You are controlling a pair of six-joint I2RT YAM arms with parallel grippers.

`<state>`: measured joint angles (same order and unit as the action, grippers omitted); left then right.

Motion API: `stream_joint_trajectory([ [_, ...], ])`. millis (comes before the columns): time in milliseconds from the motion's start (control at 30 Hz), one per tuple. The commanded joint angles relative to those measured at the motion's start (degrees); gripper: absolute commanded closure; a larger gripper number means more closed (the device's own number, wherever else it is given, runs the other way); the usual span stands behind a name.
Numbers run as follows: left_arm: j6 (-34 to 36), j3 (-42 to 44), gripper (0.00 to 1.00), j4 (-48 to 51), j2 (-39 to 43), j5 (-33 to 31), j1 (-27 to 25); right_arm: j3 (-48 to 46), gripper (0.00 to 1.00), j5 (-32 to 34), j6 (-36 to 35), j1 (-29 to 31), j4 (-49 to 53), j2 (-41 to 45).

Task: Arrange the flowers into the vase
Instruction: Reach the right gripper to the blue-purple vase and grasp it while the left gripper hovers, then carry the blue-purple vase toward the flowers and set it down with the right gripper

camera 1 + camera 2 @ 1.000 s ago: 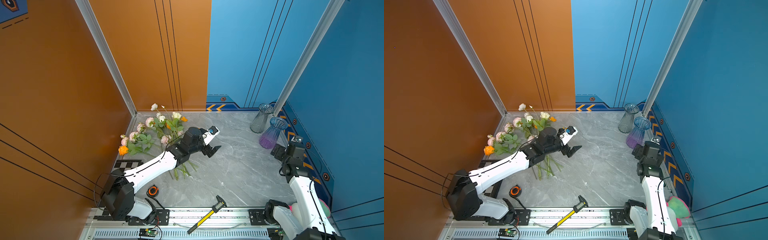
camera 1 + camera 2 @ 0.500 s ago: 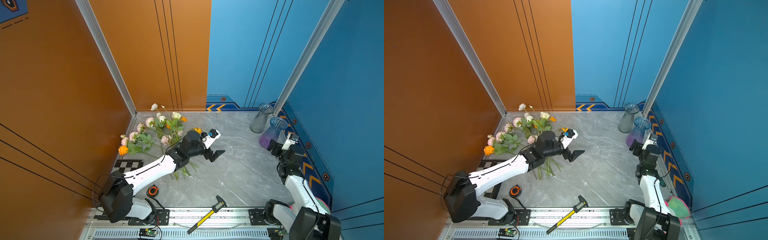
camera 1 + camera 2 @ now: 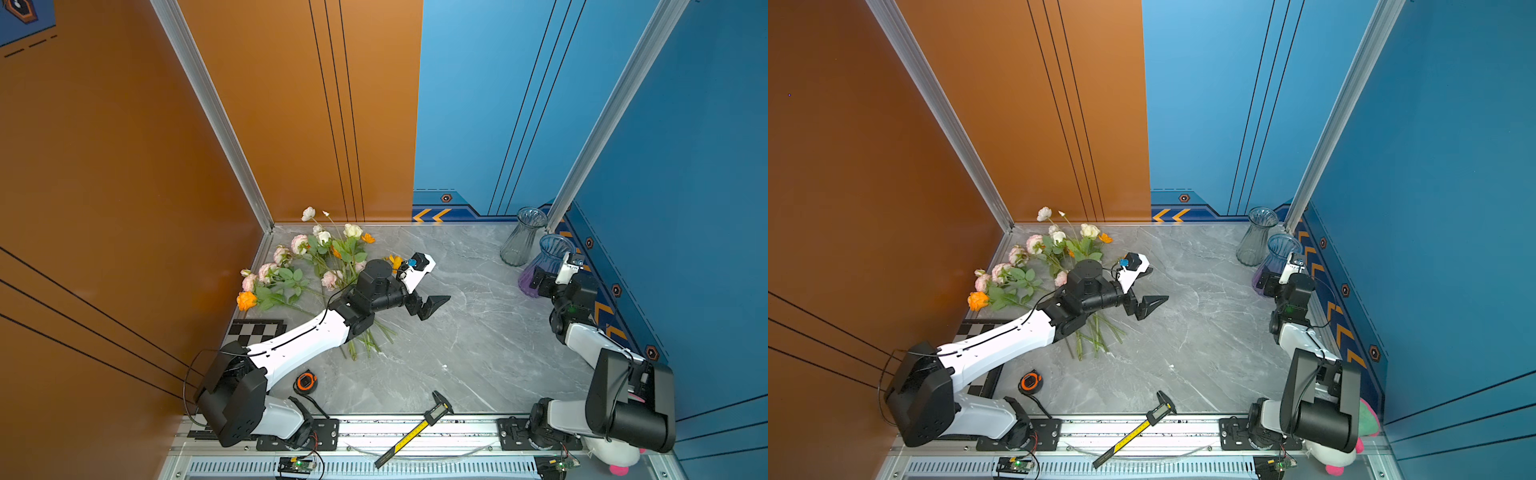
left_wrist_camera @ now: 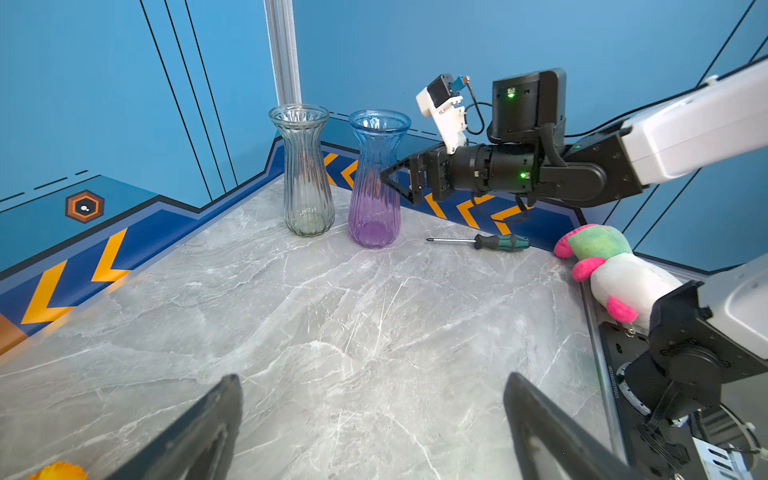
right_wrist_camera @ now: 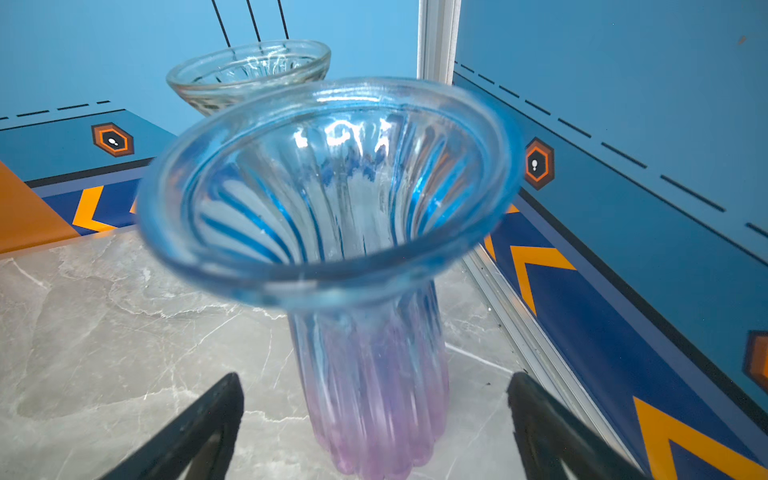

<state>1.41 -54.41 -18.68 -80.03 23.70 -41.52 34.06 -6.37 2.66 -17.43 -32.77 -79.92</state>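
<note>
My right claw [image 4: 395, 183] has swung in on the blue-and-purple vase [image 3: 550, 249] since a second ago. It is spread wide, a jaw either side of the glass, not pinching. My left claw [image 3: 430, 305] hangs spread and empty over the marble table [image 3: 478, 340] — the flowers [image 3: 316, 266] lie behind it, in the far left corner.

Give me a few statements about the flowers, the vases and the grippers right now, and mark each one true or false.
1. The flowers lie on the table, none in a vase. True.
2. The left gripper holds a stem. False: its jaws are open and empty.
3. The clear vase and the purple vase both stand upright. True.
4. The right gripper is shut on the clear vase. False: its jaws are open, at the purple vase.
</note>
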Motion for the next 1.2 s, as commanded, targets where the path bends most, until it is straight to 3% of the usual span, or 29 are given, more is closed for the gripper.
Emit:
stream_joint_trajectory([
  [0, -0.56, 0.72, 0.02, -1.1, 1.63, 1.71, 0.57, 3.25, 0.0, -2.02, -1.67, -0.24, -3.28, -3.81],
  [333, -0.92, 0.55, 0.02, -1.13, 2.42, 1.96, 0.96, 6.21, 0.02, -2.16, -3.18, -0.26, -8.17, -10.0],
  [533, -0.94, 0.6, 0.02, -1.1, 2.42, 2.16, 1.21, 8.39, 0.08, -3.52, -3.1, -0.51, -8.57, -13.25],
  [967, -1.76, 0.45, 0.02, -1.1, 3.01, 2.96, 1.27, 8.2, 0.55, -6.46, -2.61, -0.2, -9.78, -13.4],
  [1167, -1.64, 0.55, 0.02, -1.1, 3.88, 3.09, 1.26, 3.74, 0.69, -2.43, -3.68, 1.58, -12.9, -7.6],
])
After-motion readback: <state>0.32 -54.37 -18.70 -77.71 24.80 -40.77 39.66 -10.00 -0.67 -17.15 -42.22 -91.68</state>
